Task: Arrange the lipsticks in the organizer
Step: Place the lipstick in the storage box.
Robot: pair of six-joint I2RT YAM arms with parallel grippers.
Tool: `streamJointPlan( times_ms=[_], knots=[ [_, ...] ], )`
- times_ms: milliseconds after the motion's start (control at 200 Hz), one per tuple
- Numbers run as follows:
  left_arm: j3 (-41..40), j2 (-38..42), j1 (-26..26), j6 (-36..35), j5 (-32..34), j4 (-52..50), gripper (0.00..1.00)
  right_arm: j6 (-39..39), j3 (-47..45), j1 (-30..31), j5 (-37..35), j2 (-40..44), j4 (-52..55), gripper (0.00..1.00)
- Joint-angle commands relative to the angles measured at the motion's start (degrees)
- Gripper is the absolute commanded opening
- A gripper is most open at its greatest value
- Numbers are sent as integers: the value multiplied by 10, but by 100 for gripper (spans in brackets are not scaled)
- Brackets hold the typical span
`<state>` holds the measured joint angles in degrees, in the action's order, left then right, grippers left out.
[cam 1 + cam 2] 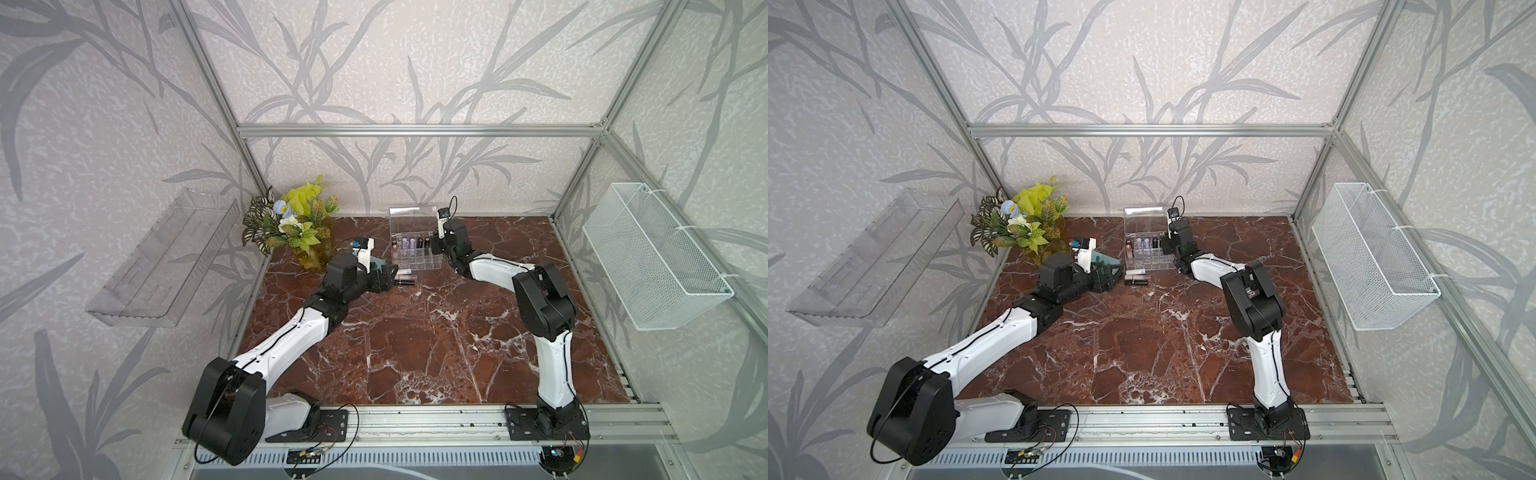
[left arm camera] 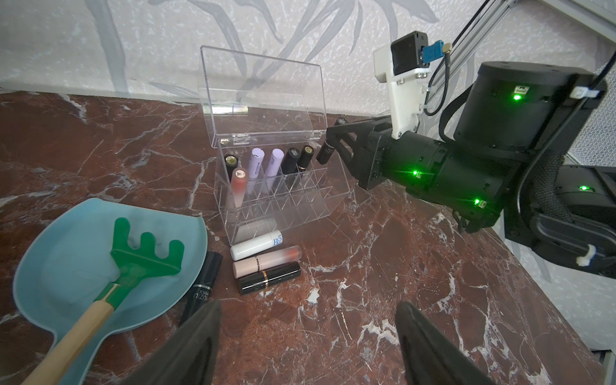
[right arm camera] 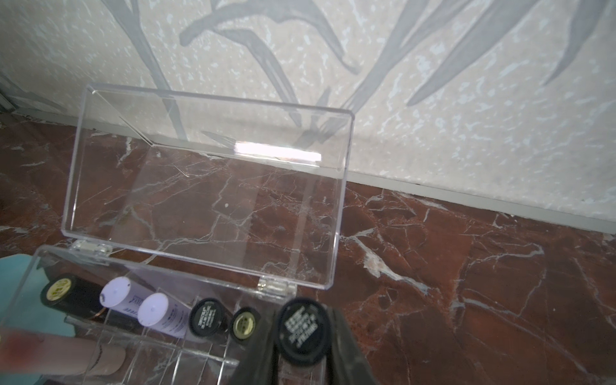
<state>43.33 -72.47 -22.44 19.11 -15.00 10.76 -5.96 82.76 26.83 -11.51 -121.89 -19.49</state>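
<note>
The clear organizer (image 1: 419, 259) (image 2: 293, 213) stands at the back of the table with its lid (image 3: 206, 186) up. Its back row holds black and lilac lipsticks (image 2: 273, 161), and a pink one stands in front of them. My right gripper (image 3: 303, 346) (image 2: 333, 140) is shut on a black lipstick (image 3: 304, 328) just above the organizer's right end. Three loose lipsticks (image 2: 266, 261) (image 1: 405, 276) lie side by side before the organizer: white, beige and black. Another black one (image 2: 203, 286) lies beside the dustpan. My left gripper (image 2: 308, 320) (image 1: 390, 278) hangs open and empty just short of them.
A teal dustpan (image 2: 66, 253) with a green rake (image 2: 143, 256) lies left of the loose lipsticks. A potted plant (image 1: 297, 224) stands in the back left corner. A clear tray (image 1: 162, 266) hangs on the left wall, a wire basket (image 1: 652, 257) on the right.
</note>
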Motion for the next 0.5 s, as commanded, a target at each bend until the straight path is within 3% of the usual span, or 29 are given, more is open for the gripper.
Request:
streamJointPlan(
  times_ms=[0,495],
  knots=[
    [-4,-4,4,-7,2,7,84,-5,19,-2,-1,-14,-17,19],
    [-4,-8,5,-8,1,7,84,-12,22,-2,3,-22,-14,24]
  ],
)
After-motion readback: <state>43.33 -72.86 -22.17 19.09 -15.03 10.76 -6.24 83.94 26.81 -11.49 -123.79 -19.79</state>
